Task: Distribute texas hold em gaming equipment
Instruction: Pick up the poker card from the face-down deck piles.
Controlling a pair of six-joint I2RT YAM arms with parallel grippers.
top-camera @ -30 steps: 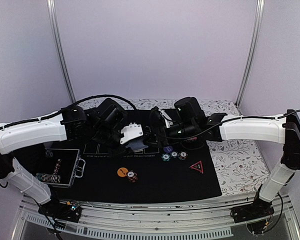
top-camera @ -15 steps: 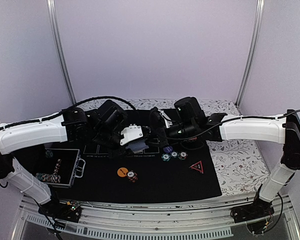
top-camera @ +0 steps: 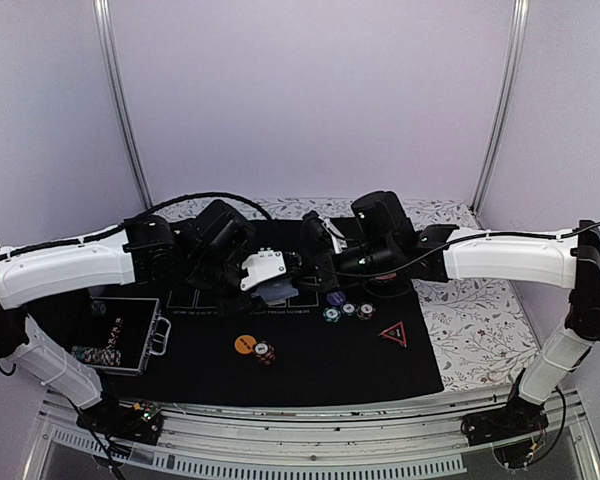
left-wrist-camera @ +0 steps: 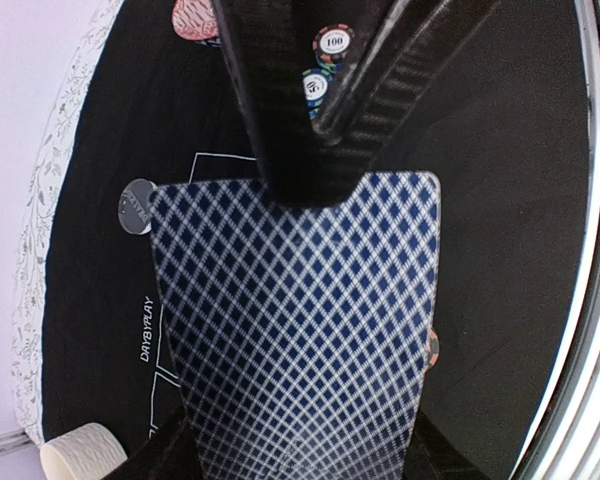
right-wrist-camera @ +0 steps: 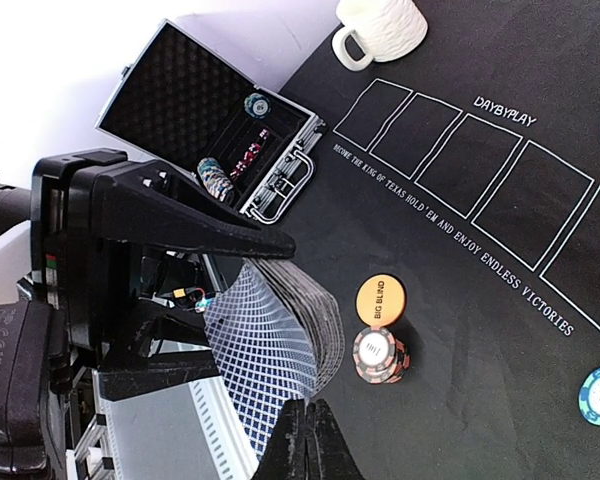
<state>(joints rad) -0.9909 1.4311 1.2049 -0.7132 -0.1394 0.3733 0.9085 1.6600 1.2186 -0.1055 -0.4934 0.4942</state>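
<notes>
My left gripper [top-camera: 267, 283] is shut on a deck of playing cards [left-wrist-camera: 295, 320] with blue diamond backs and holds it above the black mat. My right gripper [right-wrist-camera: 310, 445] reaches in from the right, shut on the edge of the top card; its fingers [left-wrist-camera: 290, 110] show over the deck's far edge. The fanned deck also shows in the right wrist view [right-wrist-camera: 280, 345]. An orange BIG BLIND disc [right-wrist-camera: 380, 298] lies beside a red-striped chip stack [right-wrist-camera: 380, 356]. Three striped chips [top-camera: 348, 311], a purple disc [top-camera: 336, 297] and the red-edged triangle marker [top-camera: 394, 333] lie to the right.
An open metal chip case [top-camera: 120, 336] sits at the mat's left edge. A cream mug [right-wrist-camera: 380, 25] stands by the mat's far edge. A red patterned bowl [left-wrist-camera: 194, 16] lies further off. A grey disc [left-wrist-camera: 135, 205] rests by the printed card boxes [right-wrist-camera: 480, 170].
My right gripper has shifted slightly to the right and back at the deck's edge. The left gripper with the deck has barely moved.
</notes>
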